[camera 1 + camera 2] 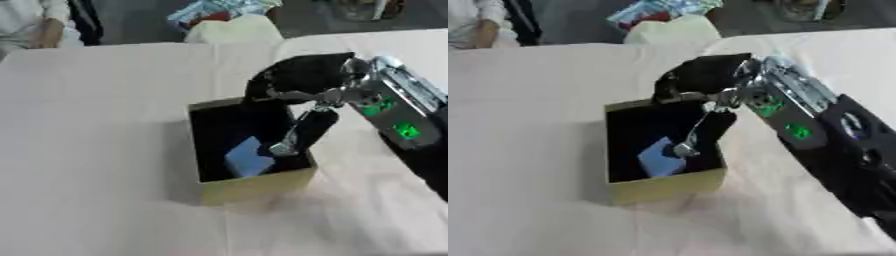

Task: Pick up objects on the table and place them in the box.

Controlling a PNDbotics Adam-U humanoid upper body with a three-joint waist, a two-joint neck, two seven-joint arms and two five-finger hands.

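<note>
A gold cardboard box [255,184] with a dark inside stands in the middle of the table. A light blue block [249,158] lies tilted on its floor, towards the front wall. My right hand [304,75] hovers over the box's far right corner. One straight finger [311,127] points down into the box, its silver tip right beside the blue block's upper right corner. I cannot tell whether they touch. Nothing is held in the hand. My left hand shows in neither view.
My right forearm [398,117], silver with green lights, slants in from the right and crosses above the table beside the box. The pale tablecloth [87,150] spreads left and in front of the box. A cream bundle [232,31] and colourful packaging lie beyond the far edge.
</note>
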